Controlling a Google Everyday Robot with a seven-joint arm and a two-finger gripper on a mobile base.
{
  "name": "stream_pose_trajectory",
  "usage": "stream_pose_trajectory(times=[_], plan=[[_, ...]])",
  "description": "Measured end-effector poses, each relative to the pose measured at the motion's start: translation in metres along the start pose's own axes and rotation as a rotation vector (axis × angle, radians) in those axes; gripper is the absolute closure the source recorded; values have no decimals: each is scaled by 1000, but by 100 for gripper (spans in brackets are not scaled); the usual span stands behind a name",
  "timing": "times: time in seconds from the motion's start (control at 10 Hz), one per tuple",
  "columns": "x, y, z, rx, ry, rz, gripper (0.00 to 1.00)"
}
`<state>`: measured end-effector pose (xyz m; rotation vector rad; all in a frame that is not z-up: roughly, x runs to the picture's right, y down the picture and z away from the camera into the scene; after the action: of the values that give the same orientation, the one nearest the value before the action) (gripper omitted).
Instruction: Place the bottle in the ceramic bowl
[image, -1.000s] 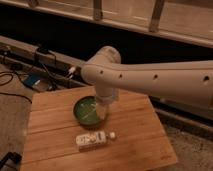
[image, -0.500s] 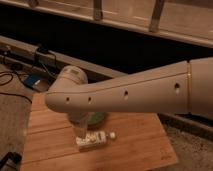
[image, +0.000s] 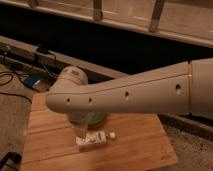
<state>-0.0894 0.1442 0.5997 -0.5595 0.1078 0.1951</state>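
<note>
The big pale arm (image: 130, 95) sweeps in from 3 o'clock and covers the middle of the view, so most of the ceramic bowl (image: 98, 119) is hidden: only a sliver of its dark green rim shows under the arm's lower edge. The arm bends down at its rounded left end, and the gripper (image: 81, 131) hangs in shadow below that bend, right at the left end of the bottle (image: 92, 141). Whether it is wide, narrow or holding anything I cannot tell, nor whether it touches the bottle.

The bottle lies on its side on the wooden board (image: 142, 145), outside the bowl and just beside it at the bowl's 6 o'clock. Its small white cap (image: 113, 135) points toward 3 o'clock.

The board has bare wood from 3 to 5 o'clock of the bottle, and more at 9 o'clock, out to the left edge. Its front edge runs slanted along the bottom, and the near left corner is cut off by the frame.

Off the board at 10 o'clock, dark cables (image: 12, 80) and a small blue object (image: 32, 81) lie on the floor – what it is I cannot make out.

The bottle's label (image: 93, 142) shows darker print, but no word or brand can be read
</note>
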Motion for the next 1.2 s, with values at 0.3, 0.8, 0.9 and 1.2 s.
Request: stream_pose_trajectory(times=[0.3, 0.8, 0.9, 1.2], plan=[[-29, 0, 38, -15, -35, -95, 35], [-26, 2, 104, -74, -53, -208, 35], [-19, 2, 109, -80, -52, -207, 35], [5, 6, 110, -104, -45, -193, 35]])
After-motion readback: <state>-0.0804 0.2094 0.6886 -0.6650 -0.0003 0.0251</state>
